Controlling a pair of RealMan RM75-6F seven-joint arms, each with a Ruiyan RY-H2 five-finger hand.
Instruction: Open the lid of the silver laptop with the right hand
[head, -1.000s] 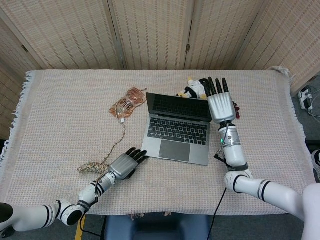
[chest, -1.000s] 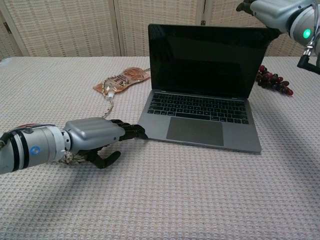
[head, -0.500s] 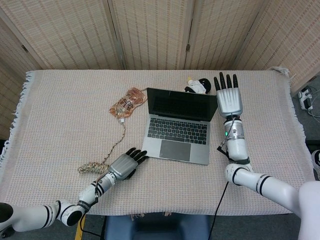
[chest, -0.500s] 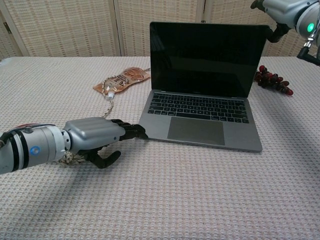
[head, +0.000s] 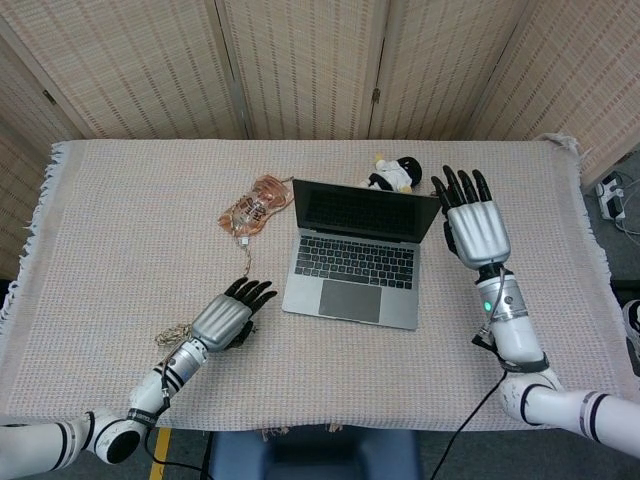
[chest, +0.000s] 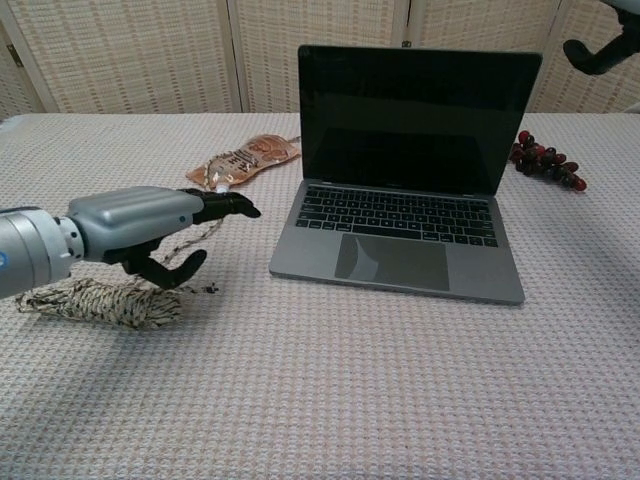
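Head view shows the right hand (head: 477, 230) raised just to the right of the silver laptop (head: 358, 254), fingers spread and straight, palm down, holding nothing and clear of the lid's edge. In the chest view only a dark fingertip of it shows at the top right corner. The laptop sits near the middle of the table (head: 120, 220), which is covered by a pale woven cloth; its lid stands open, close to upright, with the dark screen (chest: 412, 117) facing the robot and the keyboard and trackpad exposed.

Left of the laptop, the left hand (head: 225, 317) hovers low over the cloth, fingers stretched forward and slightly apart, thumb hooked beneath, gripping nothing; it is apart from the laptop's front left corner. Under and behind that hand lies a coil of twine (chest: 95, 300), its strand running up toward an orange snack packet (head: 255, 204) beside the lid's left edge. Behind the lid rests a small black-and-white plush toy (head: 394, 175). A bunch of dark grapes (chest: 545, 160) lies to the right of the screen.
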